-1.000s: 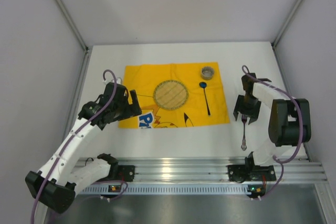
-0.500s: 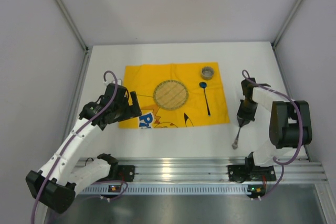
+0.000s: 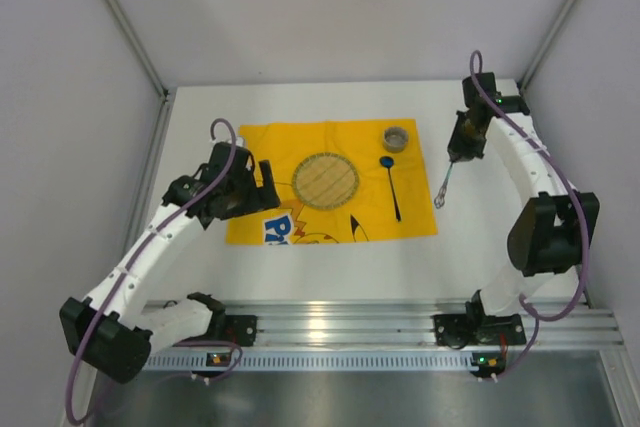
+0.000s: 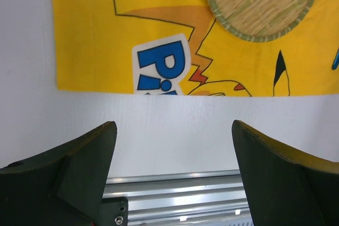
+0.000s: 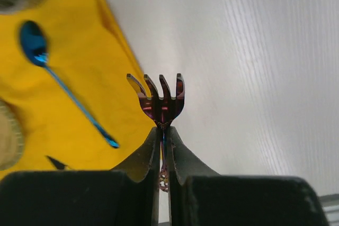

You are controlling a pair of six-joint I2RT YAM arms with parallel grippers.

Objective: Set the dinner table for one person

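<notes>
The dinner table (image 3: 330,267) is lying white and flat under everything, with the yellow cloth (image 3: 260,147) spread across its middle and bare tabletop showing on every side of the cloth. A round woven mat (image 3: 325,180) is sitting at the centre of the cloth. A small grey cup (image 3: 396,137) is standing near the cloth's far right corner, and a blue spoon (image 3: 391,185) is lying just nearer than the cup, its bowl pointing to the cloth's far edge.

The right gripper (image 3: 455,159) is hanging at the cloth's right edge, its claw pressed together on a fork (image 3: 443,189). In the right wrist view the fingers (image 5: 151,154) are pinching the fork's (image 5: 159,99) neck, with the tines sticking out past the tips and showing over the cloth's right border.

The left gripper (image 3: 268,182) is hovering over the cloth's left part, close to its near edge. Its claw is standing wide apart with nothing between the fingers (image 4: 90,152).
</notes>
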